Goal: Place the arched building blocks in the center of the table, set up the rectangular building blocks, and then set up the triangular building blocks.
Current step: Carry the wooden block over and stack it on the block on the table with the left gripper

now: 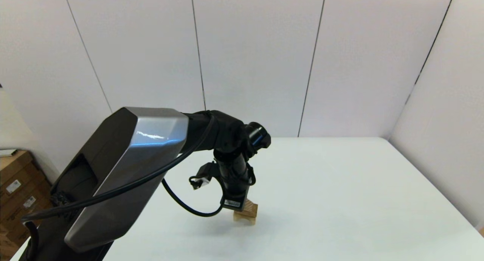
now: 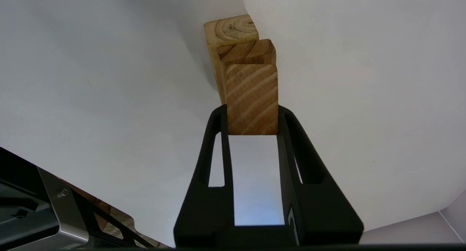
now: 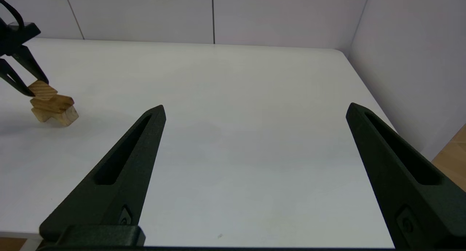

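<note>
1. The arch block (image 3: 54,116) sits on the table (image 1: 340,200), left of centre.
2. The rectangular block (image 3: 52,102) lies across its top.
3. The triangular block (image 2: 252,98) is on top of the stack, between the left gripper's (image 2: 252,114) fingers.

Three wooden blocks: one arched (image 2: 230,31), one rectangular (image 2: 247,51), one triangular (image 2: 252,98).

— Can any lettering be read here?
— None. A white label (image 1: 232,203) is seen on the left arm's wrist and stickers (image 1: 13,185) on cardboard boxes (image 1: 15,189), apparently printed, but nothing can be made out.
</note>
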{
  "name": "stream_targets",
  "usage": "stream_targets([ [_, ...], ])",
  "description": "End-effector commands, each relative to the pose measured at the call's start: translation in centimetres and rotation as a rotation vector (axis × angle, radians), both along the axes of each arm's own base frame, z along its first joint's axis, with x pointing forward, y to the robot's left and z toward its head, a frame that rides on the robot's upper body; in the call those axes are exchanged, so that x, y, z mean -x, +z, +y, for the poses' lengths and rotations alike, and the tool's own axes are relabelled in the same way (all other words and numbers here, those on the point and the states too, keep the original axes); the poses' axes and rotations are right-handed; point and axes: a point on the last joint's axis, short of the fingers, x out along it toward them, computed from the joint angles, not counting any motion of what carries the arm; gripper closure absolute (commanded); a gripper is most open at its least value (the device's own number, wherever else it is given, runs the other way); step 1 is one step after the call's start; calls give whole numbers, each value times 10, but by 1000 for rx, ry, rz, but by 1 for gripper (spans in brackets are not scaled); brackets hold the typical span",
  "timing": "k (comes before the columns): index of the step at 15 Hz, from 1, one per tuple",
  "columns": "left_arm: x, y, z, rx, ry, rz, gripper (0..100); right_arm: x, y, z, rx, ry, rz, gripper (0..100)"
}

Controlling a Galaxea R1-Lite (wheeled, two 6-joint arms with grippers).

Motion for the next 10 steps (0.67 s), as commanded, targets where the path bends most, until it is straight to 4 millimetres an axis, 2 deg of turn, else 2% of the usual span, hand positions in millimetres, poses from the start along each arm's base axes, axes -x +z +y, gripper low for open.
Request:
stream_targets([
  [1,1,1,0,-1,14,7,100,0,0,0,1,-1,-2,0],
  [10,1,1,1,-34,45,-20,100,0,0,0,1,1,-2,0],
])
